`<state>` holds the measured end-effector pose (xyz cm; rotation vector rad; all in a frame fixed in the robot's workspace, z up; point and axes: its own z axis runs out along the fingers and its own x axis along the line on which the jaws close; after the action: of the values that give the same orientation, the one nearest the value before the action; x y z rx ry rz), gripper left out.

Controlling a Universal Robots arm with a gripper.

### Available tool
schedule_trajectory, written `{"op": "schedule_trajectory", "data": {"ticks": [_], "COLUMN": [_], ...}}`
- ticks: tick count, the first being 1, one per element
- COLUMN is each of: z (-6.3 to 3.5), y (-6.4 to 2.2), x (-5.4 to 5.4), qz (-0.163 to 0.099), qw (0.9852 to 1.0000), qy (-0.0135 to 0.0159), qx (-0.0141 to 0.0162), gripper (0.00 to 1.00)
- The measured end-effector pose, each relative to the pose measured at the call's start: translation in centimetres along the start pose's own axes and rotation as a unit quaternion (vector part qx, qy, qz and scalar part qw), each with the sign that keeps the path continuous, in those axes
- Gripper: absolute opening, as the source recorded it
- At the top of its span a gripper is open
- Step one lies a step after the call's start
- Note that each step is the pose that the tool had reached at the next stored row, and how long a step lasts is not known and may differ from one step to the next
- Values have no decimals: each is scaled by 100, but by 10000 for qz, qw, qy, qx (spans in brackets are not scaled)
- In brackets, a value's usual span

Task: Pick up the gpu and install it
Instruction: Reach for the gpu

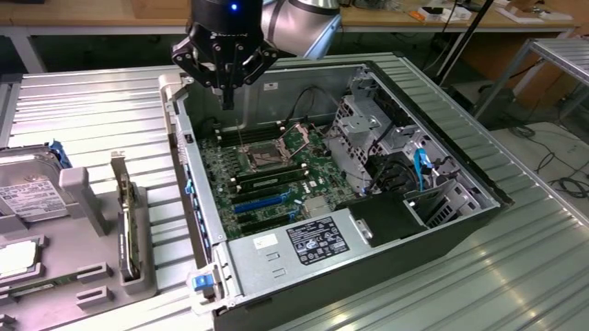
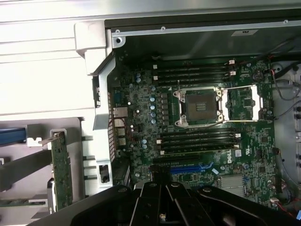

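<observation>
The gpu (image 1: 125, 222) stands on its edge in a slot of the grey holder (image 1: 87, 272) on the exterior view's left, beside the open computer case (image 1: 368, 227). It is a thin dark green card with a silver bracket at its far end. In the wrist view the gpu (image 2: 60, 172) stands outside the case wall. My gripper (image 1: 227, 102) hangs above the case's back corner, over the motherboard (image 1: 276, 162), well away from the gpu. Its fingers are shut with nothing between them. In the wrist view my gripper (image 2: 162, 207) sits over the blue slot (image 2: 190, 168).
A silver hard drive (image 1: 32, 189) with a white label rests in the holder on the far left. The case holds a CPU socket (image 2: 197, 106), memory slots, a drive cage (image 1: 368, 131) and a power supply (image 1: 313, 238). Ribbed metal tabletop (image 1: 92, 117) surrounds the case.
</observation>
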<state>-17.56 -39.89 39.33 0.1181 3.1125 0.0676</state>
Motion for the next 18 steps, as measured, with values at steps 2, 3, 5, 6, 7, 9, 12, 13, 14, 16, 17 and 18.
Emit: {"op": "schedule_trajectory", "data": {"ticks": [2, 3, 5, 6, 7, 9, 12, 13, 14, 16, 17, 18], "z": [0, -1, -1, -2, -2, -3, -3, -4, -4, -5, -5, -5], "y": [-2, -3, -4, -5, -6, -7, -9, -11, -12, -13, -14, -15], "x": [20, 32, 54, 68, 76, 97, 125, 144, 153, 177, 186, 197], "qz": [0, 0, 0, 0, 0, 0, 0, 0, 0, 0, 0, -1], "qw": [10000, 10000, 10000, 10000, 10000, 10000, 10000, 10000, 10000, 10000, 10000, 10000], "qy": [0, 0, 0, 0, 0, 0, 0, 0, 0, 0, 0, 0], "qx": [0, 0, 0, 0, 0, 0, 0, 0, 0, 0, 0, 0], "gripper": [11, 11, 11, 11, 11, 11, 11, 11, 11, 11, 11, 11]}}
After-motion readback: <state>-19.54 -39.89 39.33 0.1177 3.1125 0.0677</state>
